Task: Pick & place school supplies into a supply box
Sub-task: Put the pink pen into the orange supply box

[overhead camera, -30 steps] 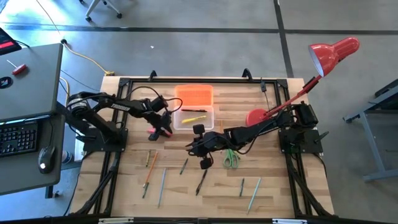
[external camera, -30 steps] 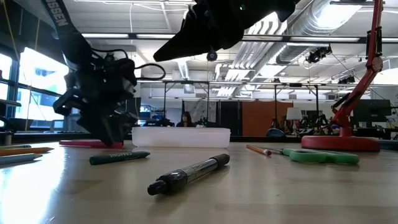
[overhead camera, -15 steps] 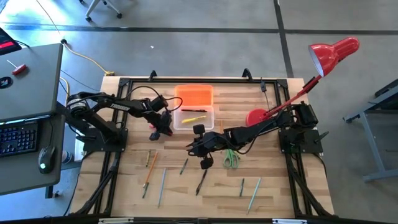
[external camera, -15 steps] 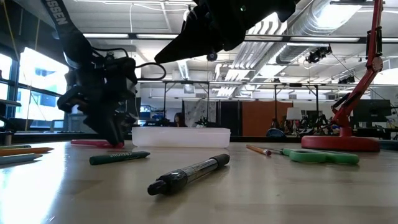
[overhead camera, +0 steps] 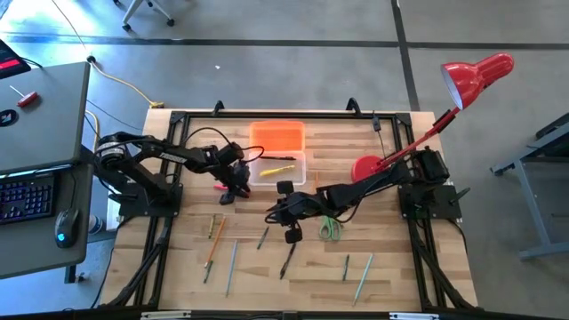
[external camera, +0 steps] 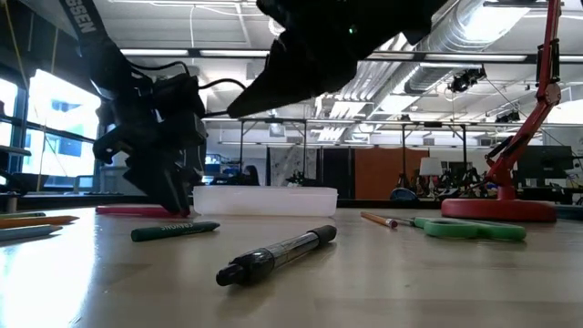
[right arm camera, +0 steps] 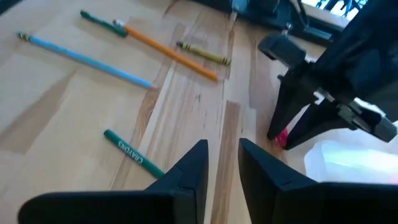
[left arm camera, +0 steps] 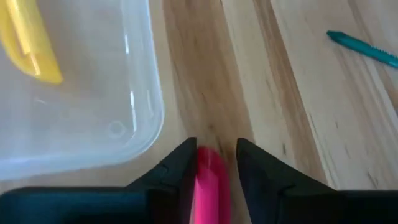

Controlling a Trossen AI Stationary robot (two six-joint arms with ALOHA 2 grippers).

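Clear supply box (overhead camera: 276, 168) lies open, its orange lid (overhead camera: 277, 137) behind, a yellow pen (left arm camera: 28, 46) inside; pink marker (left arm camera: 210, 183) just beside it.

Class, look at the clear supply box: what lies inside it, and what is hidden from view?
Inside the supply box lie a yellow pen and a dark pen. The left gripper partly covers its near-left corner, so anything there is unseen.

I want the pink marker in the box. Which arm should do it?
The left. Its left gripper already has both fingers around the pink marker, right beside the clear supply box. The right gripper hangs empty.
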